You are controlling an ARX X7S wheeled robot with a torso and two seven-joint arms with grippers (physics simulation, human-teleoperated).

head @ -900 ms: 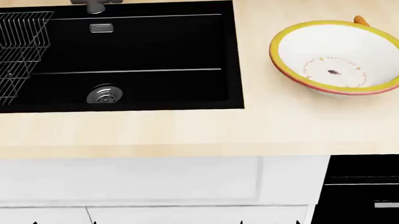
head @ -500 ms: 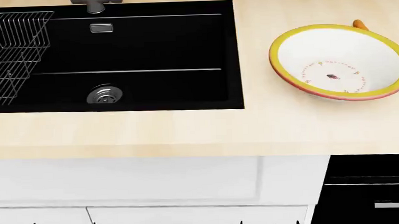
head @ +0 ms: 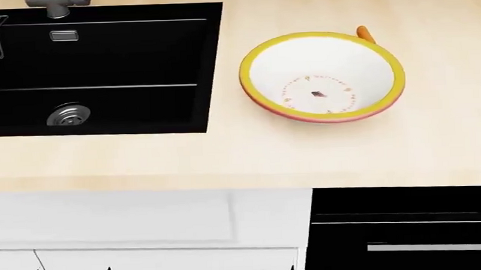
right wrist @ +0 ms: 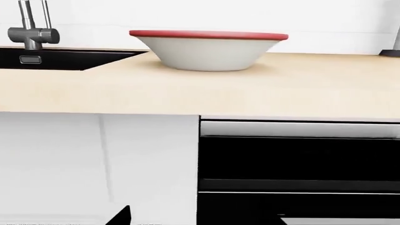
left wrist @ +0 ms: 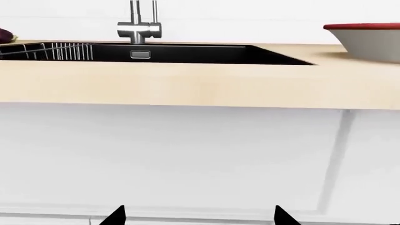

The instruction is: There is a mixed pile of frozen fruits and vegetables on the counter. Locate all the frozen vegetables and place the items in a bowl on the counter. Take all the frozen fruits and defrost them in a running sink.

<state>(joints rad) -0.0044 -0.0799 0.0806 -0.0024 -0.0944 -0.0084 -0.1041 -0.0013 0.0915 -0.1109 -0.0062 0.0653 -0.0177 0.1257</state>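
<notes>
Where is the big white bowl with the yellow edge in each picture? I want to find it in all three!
Head view: the bowl sits on the counter, right of the sink.
Left wrist view: only part of the bowl shows, at the picture's right edge.
Right wrist view: the bowl is seen from the side, near the top middle.
Shared landmark: the tap behind the sink, seen in all three.

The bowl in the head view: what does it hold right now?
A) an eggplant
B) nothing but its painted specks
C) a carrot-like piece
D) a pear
B: the bowl shows only white interior with small painted specks; the thin orange piece lies outside, behind its far rim.
</notes>
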